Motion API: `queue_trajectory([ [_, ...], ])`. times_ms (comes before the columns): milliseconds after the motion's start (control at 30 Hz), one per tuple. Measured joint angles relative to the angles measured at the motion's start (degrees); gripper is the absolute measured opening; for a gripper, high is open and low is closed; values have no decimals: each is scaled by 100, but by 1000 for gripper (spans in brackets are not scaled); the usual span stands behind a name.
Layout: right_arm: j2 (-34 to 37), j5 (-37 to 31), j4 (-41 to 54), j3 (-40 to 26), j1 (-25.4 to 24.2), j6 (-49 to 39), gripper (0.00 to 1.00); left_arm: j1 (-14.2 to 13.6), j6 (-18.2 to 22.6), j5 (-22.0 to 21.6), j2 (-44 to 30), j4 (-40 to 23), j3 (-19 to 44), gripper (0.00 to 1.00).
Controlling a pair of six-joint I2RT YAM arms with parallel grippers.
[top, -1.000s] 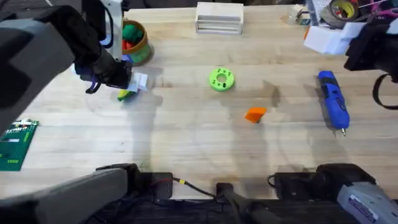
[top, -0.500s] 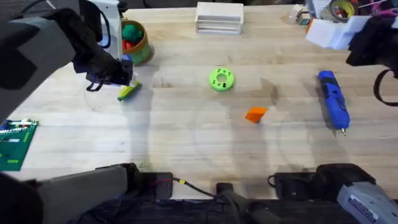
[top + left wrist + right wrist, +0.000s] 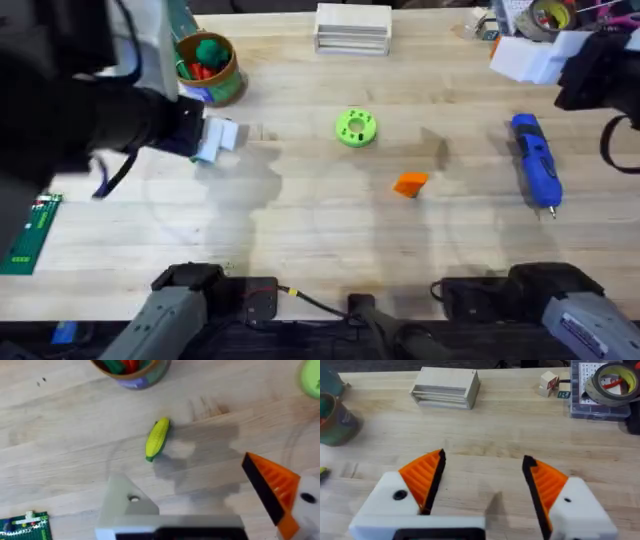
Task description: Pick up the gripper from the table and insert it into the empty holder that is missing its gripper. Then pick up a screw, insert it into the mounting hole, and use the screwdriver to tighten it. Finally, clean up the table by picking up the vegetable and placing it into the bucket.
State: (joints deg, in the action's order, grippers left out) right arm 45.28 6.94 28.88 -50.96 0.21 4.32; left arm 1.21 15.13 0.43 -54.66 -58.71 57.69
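- My left arm looms dark over the worktop (image 3: 300, 230) at the far left, its pincer (image 3: 200, 505) hovering near the bucket (image 3: 212, 68).
- From the left wrist camera I see one finger wearing its orange ribbed tip (image 3: 270, 487), while the other is a bare white holder (image 3: 127, 507) with an open mounting hole; the two stand apart with nothing between them.
- The vegetable (image 3: 157, 439), yellow with a green end, lies flat on the wood beyond those fingers, between them and the bucket, touching neither.
- The bucket holds red and green pieces and stands upright near the worktop's far left corner.
- The loose orange gripper (image 3: 410, 183) lies alone near the middle of the worktop, just nearer to me than and to the right of a round green disc (image 3: 356, 127).
- The blue screwdriver (image 3: 536, 160) lies on the right side, tip pointing toward me, well apart from the gripper.
- My right pincer (image 3: 482, 480) is raised at the far right, both orange-tipped fingers spread wide and empty.
- A white slatted box (image 3: 446, 387) sits at the far edge, and a roll of tape (image 3: 610, 380) rests on a case at the far right.
- A green circuit board (image 3: 28, 232) lies at the near left edge.
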Motion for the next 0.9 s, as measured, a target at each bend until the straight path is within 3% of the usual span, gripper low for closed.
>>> queue_trajectory([
  [67,0,0,0,0,0,-2,992,-54,-95,2,407,-27,0,987],
  [100,0,0,0,0,0,-2,992,-72,-194,12,636,-27,0,903],
  [267,-1,0,0,0,0,-1,992,-72,-568,110,1710,-27,2,104],
  [300,0,0,0,0,0,0,992,-72,-664,118,1905,-27,4,30],
  [333,0,0,0,0,0,-1,992,-72,-746,133,2089,-24,9,30],
  [533,0,0,0,0,0,0,992,-72,-1105,157,2836,84,17,946],
  [600,-1,0,0,0,0,-1,992,-72,-1130,155,2932,85,17,989],
  [900,0,0,2,0,0,-2,992,-72,-1231,354,2958,214,20,993],
])
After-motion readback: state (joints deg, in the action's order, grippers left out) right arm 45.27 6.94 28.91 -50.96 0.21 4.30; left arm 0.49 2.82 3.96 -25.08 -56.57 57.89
